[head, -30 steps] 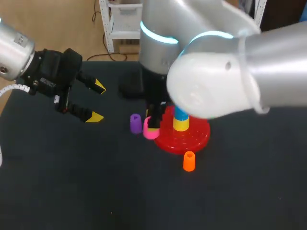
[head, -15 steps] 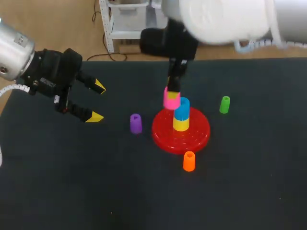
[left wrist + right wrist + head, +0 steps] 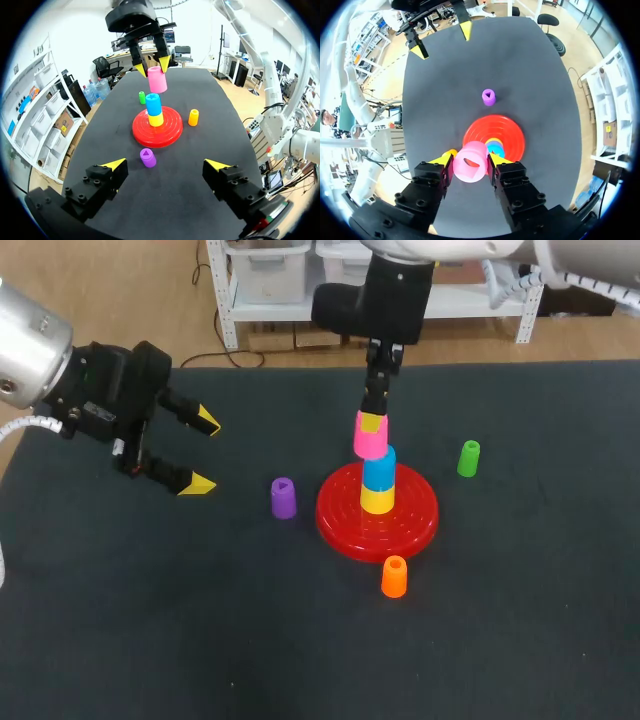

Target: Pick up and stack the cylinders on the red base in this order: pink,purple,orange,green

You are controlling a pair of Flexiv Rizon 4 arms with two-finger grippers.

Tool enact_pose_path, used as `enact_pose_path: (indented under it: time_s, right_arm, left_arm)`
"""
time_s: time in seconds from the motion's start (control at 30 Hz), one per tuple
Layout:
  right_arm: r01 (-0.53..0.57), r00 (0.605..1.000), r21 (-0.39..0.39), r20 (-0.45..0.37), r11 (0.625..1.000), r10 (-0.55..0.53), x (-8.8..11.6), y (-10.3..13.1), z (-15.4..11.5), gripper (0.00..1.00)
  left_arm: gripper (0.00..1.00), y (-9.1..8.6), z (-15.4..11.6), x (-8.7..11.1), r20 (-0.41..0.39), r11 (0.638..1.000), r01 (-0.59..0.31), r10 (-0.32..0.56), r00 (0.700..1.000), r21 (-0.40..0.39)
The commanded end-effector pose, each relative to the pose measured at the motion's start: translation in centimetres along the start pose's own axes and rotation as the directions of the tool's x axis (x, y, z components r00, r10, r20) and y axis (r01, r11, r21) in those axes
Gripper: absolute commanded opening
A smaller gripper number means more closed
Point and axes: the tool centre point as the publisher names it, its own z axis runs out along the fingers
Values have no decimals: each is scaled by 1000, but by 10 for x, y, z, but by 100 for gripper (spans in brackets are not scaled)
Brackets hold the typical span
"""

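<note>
While the right pincer [image 3: 372, 422] is clamped on it from two sides, the pink cylinder [image 3: 370, 437] hangs slightly tilted just above the blue cylinder [image 3: 378, 469], which sits on a yellow cylinder [image 3: 377, 500] at the middle of the red base [image 3: 340, 525]. Around the base on the dark bench [image 3: 150, 620] stand the purple cylinder [image 3: 283, 497] to its left, the orange cylinder [image 3: 394, 577] just beside its near edge and the green cylinder [image 3: 468, 458] to its right. Well off to the left, the left pincer [image 3: 200, 452] hovers with its fingers wide apart, holding nothing.
</note>
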Motion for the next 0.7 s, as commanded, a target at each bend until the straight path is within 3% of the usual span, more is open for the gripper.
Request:
enact_pose_path:
  time_s: [0.03,0.7]
  right_arm:
    - [-6,1000,-9,-8,1000,6,2,-4,6,0]
    - [-32,999,33,-20,999,33,11,-20,18,0]
  left_arm:
    - [100,0,1,0,-1,1000,0,0,1000,-1]
    - [100,0,1,0,-1,1000,0,0,1000,-1]
